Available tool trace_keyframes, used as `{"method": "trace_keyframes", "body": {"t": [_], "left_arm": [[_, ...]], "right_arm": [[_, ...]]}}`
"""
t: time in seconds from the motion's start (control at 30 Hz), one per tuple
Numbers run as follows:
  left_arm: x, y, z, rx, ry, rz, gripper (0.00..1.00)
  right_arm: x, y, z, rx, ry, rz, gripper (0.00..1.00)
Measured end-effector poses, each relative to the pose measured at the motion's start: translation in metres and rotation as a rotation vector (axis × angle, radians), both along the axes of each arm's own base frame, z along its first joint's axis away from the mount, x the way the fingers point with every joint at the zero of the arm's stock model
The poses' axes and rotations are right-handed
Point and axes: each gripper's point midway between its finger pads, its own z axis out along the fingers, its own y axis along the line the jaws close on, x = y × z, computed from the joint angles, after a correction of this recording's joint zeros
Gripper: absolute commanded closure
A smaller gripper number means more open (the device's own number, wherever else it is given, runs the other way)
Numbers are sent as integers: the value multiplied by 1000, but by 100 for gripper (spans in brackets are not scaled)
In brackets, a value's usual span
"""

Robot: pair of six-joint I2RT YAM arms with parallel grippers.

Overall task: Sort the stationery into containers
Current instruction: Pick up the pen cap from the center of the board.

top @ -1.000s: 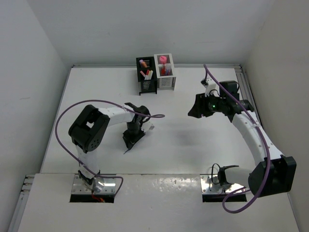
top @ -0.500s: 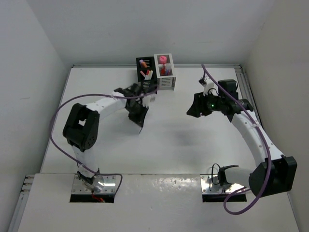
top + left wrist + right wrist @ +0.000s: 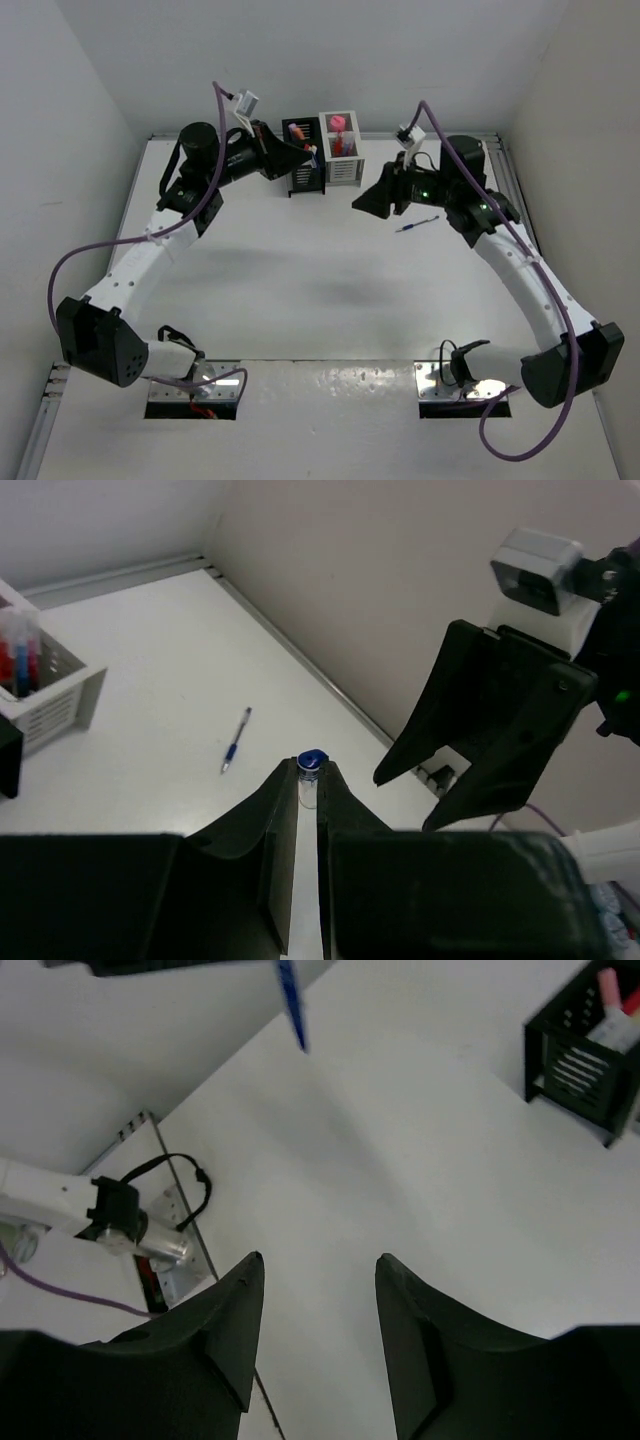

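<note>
Pen (image 3: pixel 311 764): clamped in left gripper (image 3: pixel 308 780); handover step
Black holder (image 3: pixel 303 178): close by; next, pass pen to right gripper
Right gripper (image 3: pixel 318 1265): parted, empty

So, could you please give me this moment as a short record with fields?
left gripper: shut on blue-capped pen, raised near black holder
right gripper: open, empty
loose pen: blue, lying on table
white holder: red and blue pens, a pink piece inside
black holder: several items inside
</note>
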Motion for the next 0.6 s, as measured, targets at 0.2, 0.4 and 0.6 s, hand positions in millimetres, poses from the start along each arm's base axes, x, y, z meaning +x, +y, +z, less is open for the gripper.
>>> {"method": "trace_keyframes", "body": {"t": [0.2, 0.4, 0.6], "left_arm": [[-12, -11, -8, -88, 109, -50, 100], [-22, -21, -3, -119, 138, -85, 100], [-25, -24, -3, -124, 149, -95, 100]], "right_arm": [[-8, 47, 50, 19, -143, 129, 53], [-3, 68, 65, -33, -255, 166, 53], [5, 69, 35, -122, -218, 155, 52]]}}
